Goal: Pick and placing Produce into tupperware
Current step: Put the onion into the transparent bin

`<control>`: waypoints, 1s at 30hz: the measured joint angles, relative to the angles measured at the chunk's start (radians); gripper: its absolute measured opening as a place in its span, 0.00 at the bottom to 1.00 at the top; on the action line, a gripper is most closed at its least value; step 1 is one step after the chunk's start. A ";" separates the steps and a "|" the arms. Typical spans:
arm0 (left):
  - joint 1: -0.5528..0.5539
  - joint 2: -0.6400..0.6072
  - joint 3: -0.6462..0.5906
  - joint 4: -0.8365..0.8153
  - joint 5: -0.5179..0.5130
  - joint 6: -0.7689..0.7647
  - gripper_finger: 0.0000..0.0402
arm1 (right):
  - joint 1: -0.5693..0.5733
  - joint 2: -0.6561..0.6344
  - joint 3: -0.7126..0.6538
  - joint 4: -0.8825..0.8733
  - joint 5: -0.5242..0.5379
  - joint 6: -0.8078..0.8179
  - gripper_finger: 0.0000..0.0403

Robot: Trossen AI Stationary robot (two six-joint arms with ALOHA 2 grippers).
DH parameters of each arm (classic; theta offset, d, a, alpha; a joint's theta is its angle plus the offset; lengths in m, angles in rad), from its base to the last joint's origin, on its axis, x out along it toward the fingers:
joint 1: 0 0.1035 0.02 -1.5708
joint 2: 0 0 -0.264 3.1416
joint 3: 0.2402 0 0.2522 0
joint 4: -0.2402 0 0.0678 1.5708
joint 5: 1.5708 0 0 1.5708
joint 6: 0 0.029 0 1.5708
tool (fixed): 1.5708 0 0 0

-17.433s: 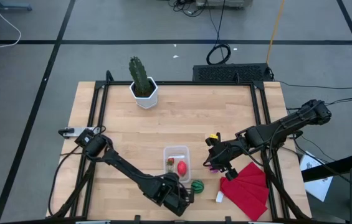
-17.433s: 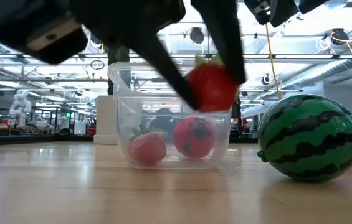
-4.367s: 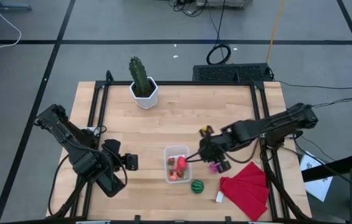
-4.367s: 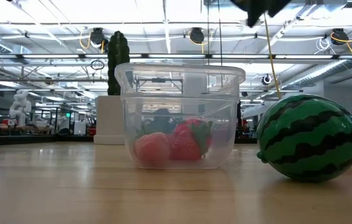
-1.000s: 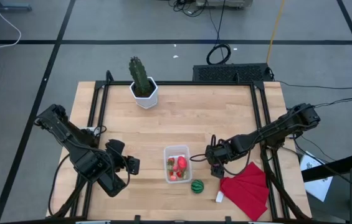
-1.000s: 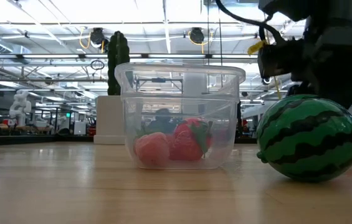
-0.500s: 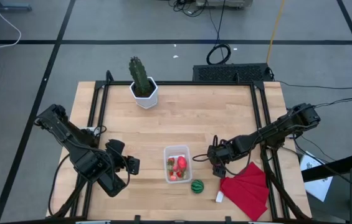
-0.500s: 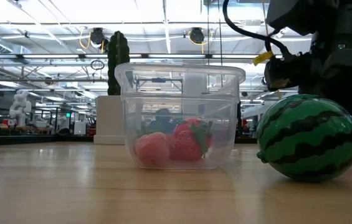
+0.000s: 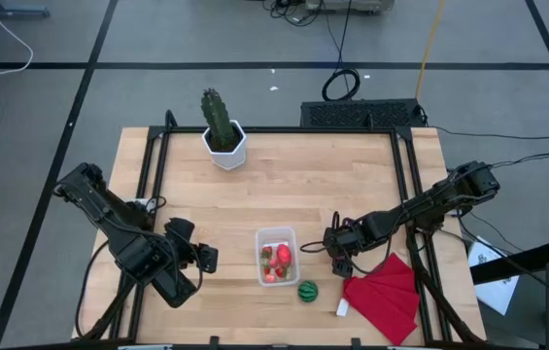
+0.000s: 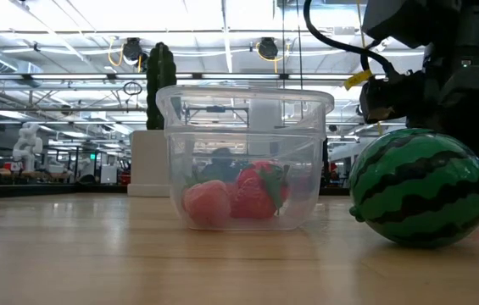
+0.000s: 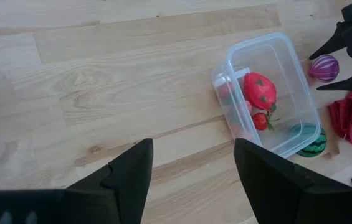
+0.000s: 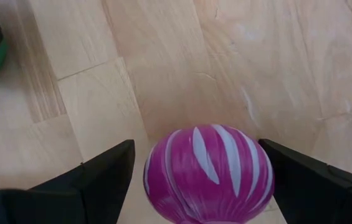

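The clear tupperware [image 9: 276,255] stands near the table's front edge with red strawberry-like pieces [image 11: 260,90] inside. A green striped ball [image 9: 307,290] rests on the wood just in front and to the right of it. A purple striped ball [image 12: 208,174] lies on the table to the right of the tupperware. My right gripper [image 12: 195,142] is low over the purple ball, open, with one finger on each side of it. My left gripper [image 11: 191,155] hangs open over bare wood to the left of the tupperware, holding nothing. My right gripper points down at the purple ball [image 11: 324,67], which sits on the table between its two fingers. Whether either finger touches the ball, I cannot tell.
A red folded cloth [image 9: 383,292] lies at the front right, close to the right gripper, with a small white object [image 9: 342,308] beside it. A cactus in a white pot [image 9: 221,126] stands at the far left. Bare wood lies between the left gripper and the tupperware.
My right gripper has come down a long way over the purple ball and then kept still. The tupperware and the green ball have stayed in place.
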 joint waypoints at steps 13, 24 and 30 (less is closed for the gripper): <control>0.000 0.000 0.000 -0.001 0.000 0.000 0.57 | 0.000 0.000 0.000 0.007 0.000 0.006 0.70; 0.000 0.000 0.000 0.000 0.000 0.000 0.57 | 0.000 0.000 0.001 0.007 -0.001 0.006 0.60; 0.000 0.000 0.000 0.000 0.000 0.000 0.57 | -0.008 0.000 0.001 0.006 -0.026 0.007 0.61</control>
